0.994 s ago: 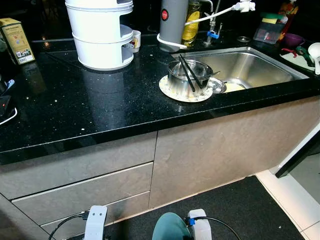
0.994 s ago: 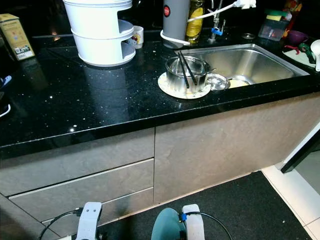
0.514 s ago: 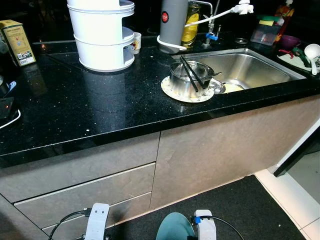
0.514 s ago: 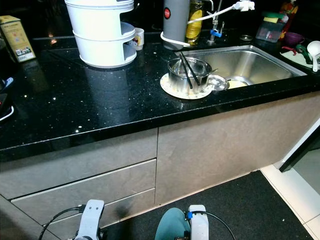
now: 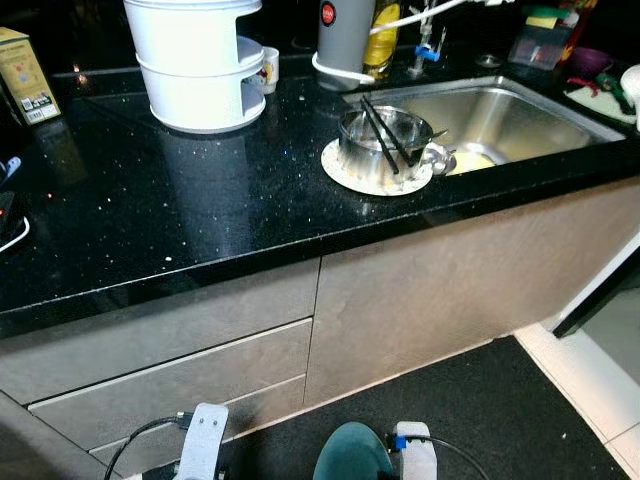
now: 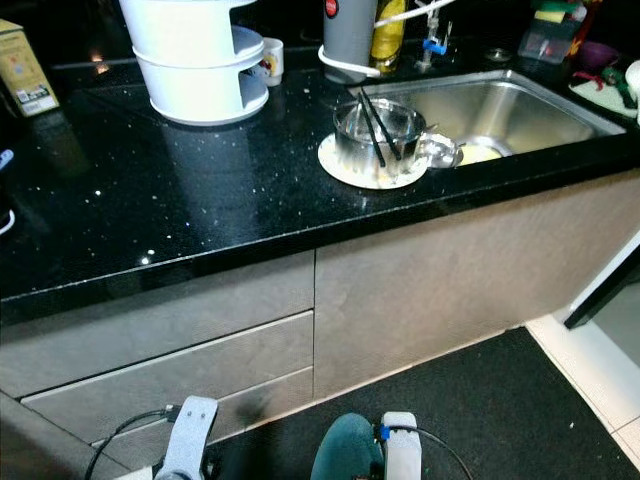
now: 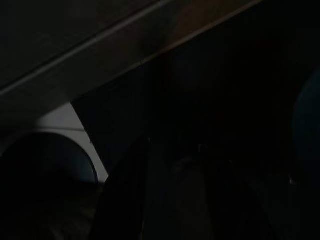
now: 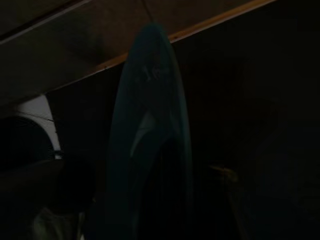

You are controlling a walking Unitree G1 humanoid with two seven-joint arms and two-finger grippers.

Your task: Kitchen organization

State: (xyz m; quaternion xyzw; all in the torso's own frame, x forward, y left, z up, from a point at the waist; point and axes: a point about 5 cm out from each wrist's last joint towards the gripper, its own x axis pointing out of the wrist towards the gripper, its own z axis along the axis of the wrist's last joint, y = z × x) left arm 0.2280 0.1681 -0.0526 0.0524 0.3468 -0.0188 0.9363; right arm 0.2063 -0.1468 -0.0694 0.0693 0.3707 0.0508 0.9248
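Two black chopsticks (image 5: 381,134) lean inside a steel pot (image 5: 378,146) that sits on a round pale plate (image 5: 347,170), near the front edge of the black worktop (image 5: 180,210), just beside the sink (image 5: 500,110). A white tiered container (image 5: 195,60) stands toward the back edge. Both arms hang low before the cabinet drawers (image 5: 170,375). The right gripper (image 8: 165,200) carries a teal plate (image 8: 150,150) seen edge-on, though its fingers are too dark to judge. Whether the left gripper (image 7: 165,200) is parted or closed, I cannot tell.
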